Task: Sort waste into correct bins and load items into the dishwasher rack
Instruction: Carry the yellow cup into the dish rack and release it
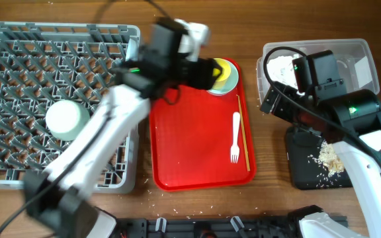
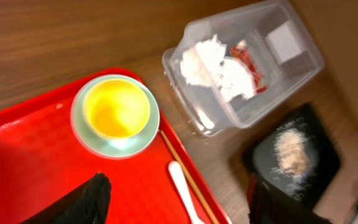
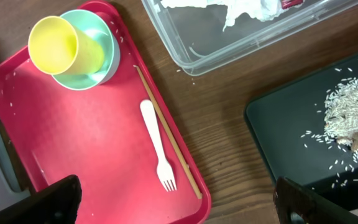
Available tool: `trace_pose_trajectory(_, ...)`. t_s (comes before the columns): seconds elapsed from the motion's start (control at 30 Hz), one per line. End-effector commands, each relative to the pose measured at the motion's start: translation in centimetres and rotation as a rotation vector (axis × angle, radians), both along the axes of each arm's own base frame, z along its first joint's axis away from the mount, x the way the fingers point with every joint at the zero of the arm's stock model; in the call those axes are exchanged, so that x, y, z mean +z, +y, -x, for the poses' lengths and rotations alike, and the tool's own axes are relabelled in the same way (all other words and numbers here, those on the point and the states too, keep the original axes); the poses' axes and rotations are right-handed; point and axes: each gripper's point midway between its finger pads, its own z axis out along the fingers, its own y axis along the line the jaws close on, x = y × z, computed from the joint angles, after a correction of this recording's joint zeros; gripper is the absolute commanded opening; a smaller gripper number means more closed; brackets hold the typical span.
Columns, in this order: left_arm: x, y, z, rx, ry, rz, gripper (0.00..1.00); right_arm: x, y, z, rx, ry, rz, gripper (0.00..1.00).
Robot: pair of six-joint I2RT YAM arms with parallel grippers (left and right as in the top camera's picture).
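Note:
A yellow cup [image 1: 218, 70] stands in a pale green bowl [image 1: 229, 82] at the red tray's far corner; both show in the left wrist view [image 2: 115, 109] and right wrist view [image 3: 61, 43]. My left gripper [image 1: 207, 74] [image 2: 176, 202] is part open and empty above the cup. A white fork [image 1: 235, 136] and wooden stick [image 1: 243, 132] lie on the tray's right side. My right gripper [image 1: 273, 102] [image 3: 182, 199] is open and empty above the table to the right of the red tray. The clear tub [image 1: 359, 63] holds the napkin [image 2: 213, 62] and red wrapper [image 2: 252, 60]. The black tray [image 1: 306, 168] holds rice [image 3: 350, 112]. No plate is in view.
The grey rack [image 1: 18, 59] fills the left side, with a second pale bowl [image 1: 67, 119] upside down in it. The red serving tray [image 1: 190, 145] lies in the middle. Rice grains are scattered on the wood near the tray's front edge.

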Motion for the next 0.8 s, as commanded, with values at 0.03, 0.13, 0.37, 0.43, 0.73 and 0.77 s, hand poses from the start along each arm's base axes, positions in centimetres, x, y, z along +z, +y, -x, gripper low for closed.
trace_pose_trajectory(0.03,-8.3,-4.5,-1.2,-0.25,-0.12,-0.205,0.69,0.4,-0.1,-0.2,0.004,-0.012,0.01,1.0)
trace_pose_trajectory(0.13,-13.5,-4.3,-1.9,-0.277,-0.143,-0.386,0.68,0.4,-0.1,-0.2,0.005,-0.012,0.01,1.0)
trace_pose_trajectory(0.37,-15.9,-3.6,-2.4,-0.292,-0.147,-0.471,0.56,0.4,-0.1,-0.2,0.004,-0.012,0.01,1.0)
trace_pose_trajectory(0.43,-14.5,-3.6,-2.3,-0.288,-0.165,-0.46,0.46,0.4,-0.1,-0.2,0.005,-0.012,0.01,1.0)
trace_pose_trajectory(0.73,-5.1,-4.0,-3.0,-0.271,-0.388,-0.373,0.56,0.4,-0.1,-0.2,0.004,-0.013,0.01,1.0)
trace_pose_trajectory(0.77,-6.2,-4.4,-3.5,-0.274,-0.385,-0.371,0.6,0.4,-0.1,-0.2,0.005,-0.013,0.01,1.0)
